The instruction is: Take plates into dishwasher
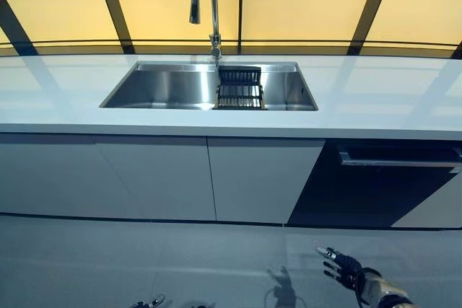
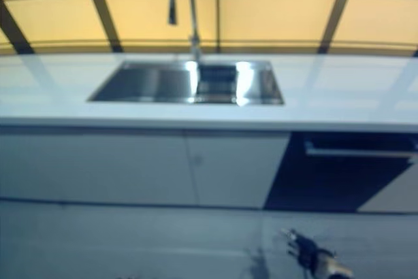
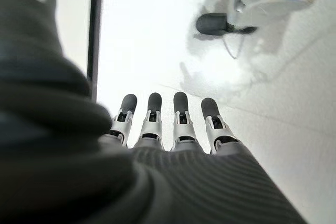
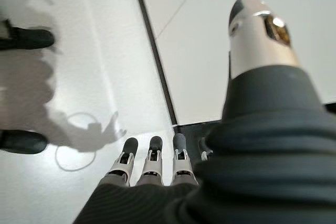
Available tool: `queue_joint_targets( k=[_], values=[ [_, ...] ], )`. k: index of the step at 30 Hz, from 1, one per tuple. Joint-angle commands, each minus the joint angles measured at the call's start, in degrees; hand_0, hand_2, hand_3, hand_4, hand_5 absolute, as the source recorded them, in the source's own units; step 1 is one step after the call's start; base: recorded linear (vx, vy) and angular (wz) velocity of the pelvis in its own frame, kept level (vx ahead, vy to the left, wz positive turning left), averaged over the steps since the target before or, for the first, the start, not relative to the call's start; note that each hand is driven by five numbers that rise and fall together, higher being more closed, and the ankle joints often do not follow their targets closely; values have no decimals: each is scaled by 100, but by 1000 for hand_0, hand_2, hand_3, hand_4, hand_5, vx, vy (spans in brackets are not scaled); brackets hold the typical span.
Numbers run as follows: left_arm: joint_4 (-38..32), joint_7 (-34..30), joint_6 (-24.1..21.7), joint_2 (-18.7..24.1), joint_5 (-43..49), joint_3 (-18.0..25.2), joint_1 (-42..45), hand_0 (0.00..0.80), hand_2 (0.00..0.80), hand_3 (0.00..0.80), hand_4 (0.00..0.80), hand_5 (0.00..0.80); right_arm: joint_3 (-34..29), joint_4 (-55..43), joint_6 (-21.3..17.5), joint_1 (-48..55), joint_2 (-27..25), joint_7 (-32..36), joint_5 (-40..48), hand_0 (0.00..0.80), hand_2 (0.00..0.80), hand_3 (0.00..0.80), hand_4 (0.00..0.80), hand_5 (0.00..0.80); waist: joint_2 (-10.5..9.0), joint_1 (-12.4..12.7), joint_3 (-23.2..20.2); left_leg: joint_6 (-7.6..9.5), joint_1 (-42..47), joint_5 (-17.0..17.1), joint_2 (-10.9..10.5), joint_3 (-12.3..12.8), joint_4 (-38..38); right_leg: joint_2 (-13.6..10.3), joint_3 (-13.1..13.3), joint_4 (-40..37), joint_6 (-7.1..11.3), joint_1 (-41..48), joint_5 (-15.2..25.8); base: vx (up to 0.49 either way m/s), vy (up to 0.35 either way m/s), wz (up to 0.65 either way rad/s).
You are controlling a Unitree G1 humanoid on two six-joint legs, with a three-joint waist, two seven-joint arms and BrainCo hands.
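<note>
Below the dark dishwasher (image 1: 382,182) front, right robot hand (image 1: 343,266) empty, fingers straight, no contact

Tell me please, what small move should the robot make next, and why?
Probably raise the right hand toward the dishwasher door and its handle. The door looks closed, both hands hang low, open and empty, and no plates show on the counter or in the sink.

We see the dark dishwasher (image 1: 375,185) shut under the worktop (image 1: 375,99), right of the sink (image 1: 173,88); no plates show.
</note>
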Motion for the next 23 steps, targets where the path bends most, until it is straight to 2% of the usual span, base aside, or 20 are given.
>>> queue_joint_targets(
  k=[1, 3, 8, 10, 16, 23],
  values=[
    [330, 136, 258, -129, 411, -194, -504, 0, 0, 0, 0, 0, 118, 410, -93, -221, 434, -285, 195, 0, 0, 0, 0, 0, -167, -53, 152, 55, 132, -280, 40, -59, -22, -170, 84, -68, 153, -153, 294, 21, 15, 4],
    [373, 88, 372, -263, 571, -254, -513, 0, 0, 0, 0, 0, 128, 609, -83, -72, 583, -343, -133, 0, 0, 0, 0, 0, -155, -83, 148, 76, 151, -308, 31, -45, -22, -177, 102, -68, 164, -150, 295, 0, 0, 0],
    [375, 125, 354, -453, 773, -435, -496, 0, 0, 0, 0, 0, 138, 840, 156, 74, 777, -563, -218, 0, 0, 0, 0, 0, -134, -135, 168, 108, 214, -362, 25, -24, -22, -190, 156, -68, 195, -128, 299, 0, 0, 0],
    [300, 221, 420, -469, 730, -493, -470, 0, 0, 0, 0, 0, 259, 906, 306, 105, 827, -572, -647, 0, 0, 0, 0, 0, -112, -159, 184, 116, 252, -395, 15, -20, -22, -199, 184, -68, 209, -113, 295, 0, 45, -1],
    [239, 129, 559, -445, 497, -482, -456, 0, 0, 0, 0, 0, 440, 909, 353, 69, 887, -651, -615, 0, 0, 0, 0, 0, -98, -146, 182, 131, 284, -425, -16, -56, -22, -209, 217, -68, 230, -100, 298, 0, 32, -3],
    [176, 180, 439, -440, 484, -587, -426, 0, 0, 0, 0, 0, 508, 806, 341, 48, 892, -603, -502, 0, 0, 0, 0, 0, -137, -132, 191, 155, 318, -461, -31, -49, -22, -209, 227, -68, 239, -73, 285, 0, 0, 0]
  ],
)
